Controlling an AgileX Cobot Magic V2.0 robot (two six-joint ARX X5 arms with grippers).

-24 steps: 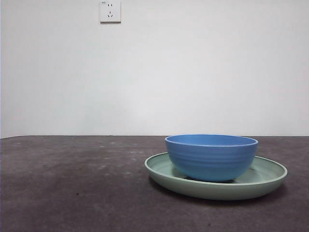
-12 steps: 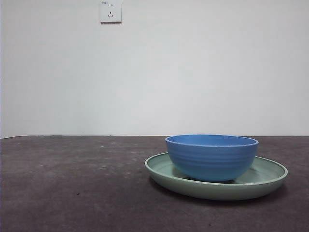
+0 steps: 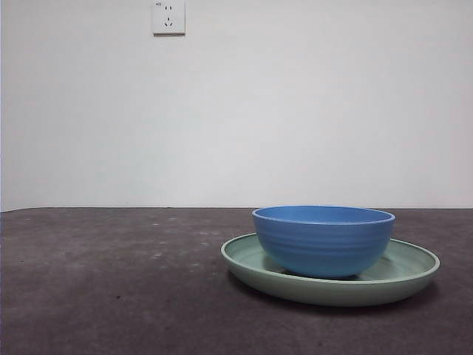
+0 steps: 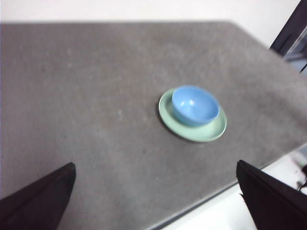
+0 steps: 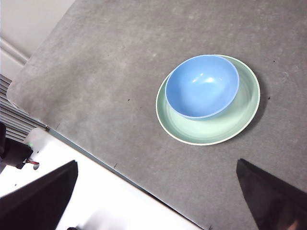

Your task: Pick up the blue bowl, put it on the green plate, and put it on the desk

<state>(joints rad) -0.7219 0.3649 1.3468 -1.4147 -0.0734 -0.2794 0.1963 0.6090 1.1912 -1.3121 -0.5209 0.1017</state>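
Wall socket (image 3: 168,17) high on the wall at left. Tabletop (image 3: 111,281) bare on that side. Right of centre: blue bowl (image 3: 324,238) sits upright inside the green plate (image 3: 414,265), slightly off-centre. Left end effector (image 4: 153,201) and right end effector (image 5: 156,201) both high, well clear, jaws spread apart, holding nothing.

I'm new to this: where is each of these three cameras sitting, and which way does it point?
Front view: low, at about desk height, looking level across the desk at the blue bowl sitting in the green plate, a wall behind; no part of the robot shows.
Left wrist view: on the left arm, high, looking down at the desk; the left gripper has its jaws wide apart.
Right wrist view: on the right arm, looking steeply down; the right gripper is open.
All three share the bowl in the plate.
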